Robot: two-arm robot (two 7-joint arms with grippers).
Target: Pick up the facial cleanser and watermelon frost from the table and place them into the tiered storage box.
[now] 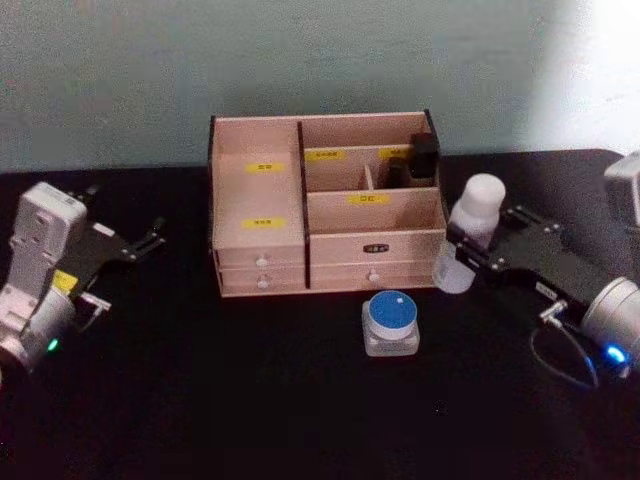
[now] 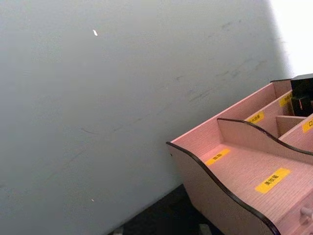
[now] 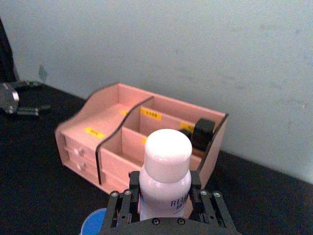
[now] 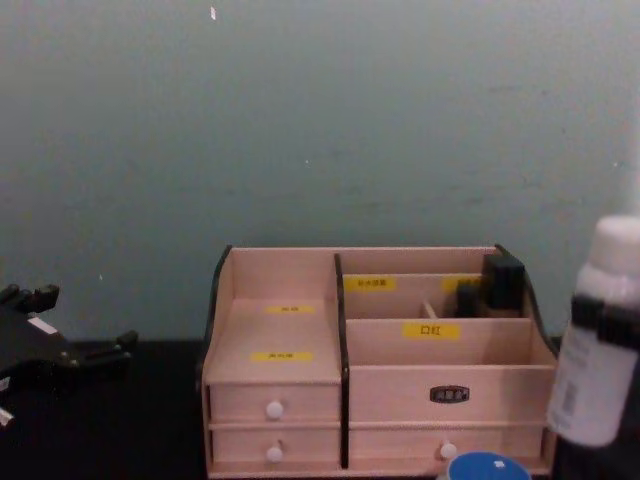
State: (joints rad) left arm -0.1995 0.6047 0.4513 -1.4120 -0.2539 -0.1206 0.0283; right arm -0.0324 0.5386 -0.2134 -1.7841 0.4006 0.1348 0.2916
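Facial cleanser, white round-capped bottle, in right gripper

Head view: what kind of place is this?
Probably a robot test bench staged as a vanity desk: black table against a plain wall, a labelled wooden box with drawers, and a blue-lidded jar before it. The right gripper holds a white bottle beside the box; left gripper parked at the left.

The black table carries the tiered storage box at 12 o'clock from its middle, drawers facing the robot. A white jar with a round blue lid stands near the box, at its 5 o'clock.
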